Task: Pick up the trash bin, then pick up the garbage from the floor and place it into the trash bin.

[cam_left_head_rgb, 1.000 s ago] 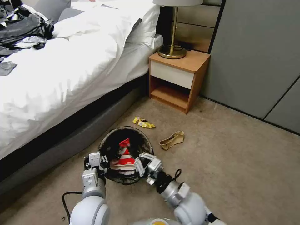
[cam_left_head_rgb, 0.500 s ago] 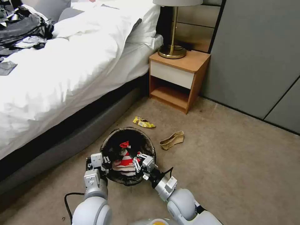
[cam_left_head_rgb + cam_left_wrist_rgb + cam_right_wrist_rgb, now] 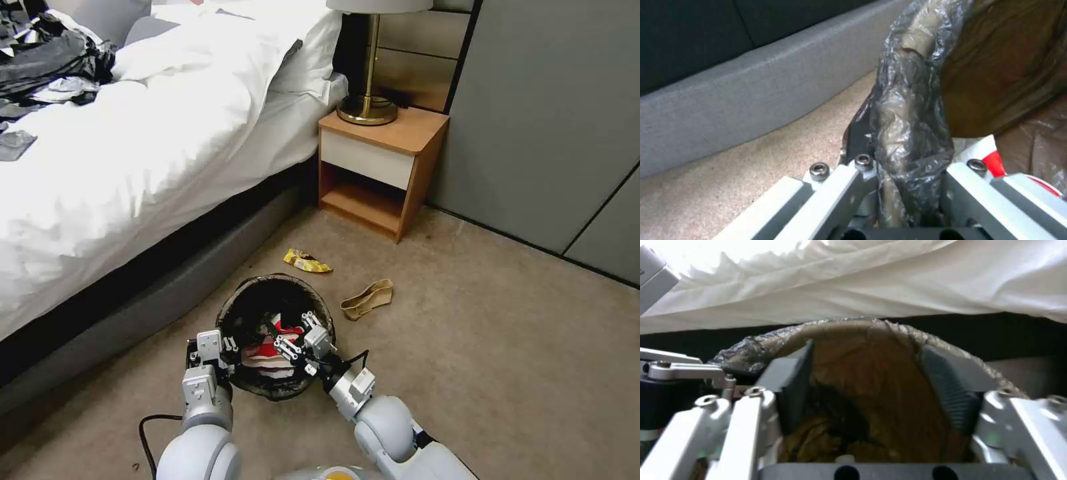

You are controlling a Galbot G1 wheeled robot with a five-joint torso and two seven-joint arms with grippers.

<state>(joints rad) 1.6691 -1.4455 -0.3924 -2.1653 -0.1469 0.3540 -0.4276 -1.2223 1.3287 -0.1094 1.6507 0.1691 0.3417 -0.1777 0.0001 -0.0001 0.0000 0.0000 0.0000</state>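
Observation:
The trash bin, with a dark bag over its rim, is held tilted just above the carpet. My left gripper is shut on its near-left rim; in the left wrist view the bagged rim passes between the fingers. My right gripper hangs open over the bin's mouth, nothing between its pads, the brown liner behind them. A crushed red-and-white cup lies inside the bin. A yellow wrapper and a tan paper piece lie on the floor beyond the bin.
The bed with its grey base runs along the left, close to the bin. A wooden nightstand with a brass lamp stands ahead. Grey wall panels close the right. Open carpet lies to the right.
My right gripper has moved forward and left, in over the bin's mouth. The red-and-white cup, which stood tall, has sunk lower inside. The left gripper and bin shifted slightly right.

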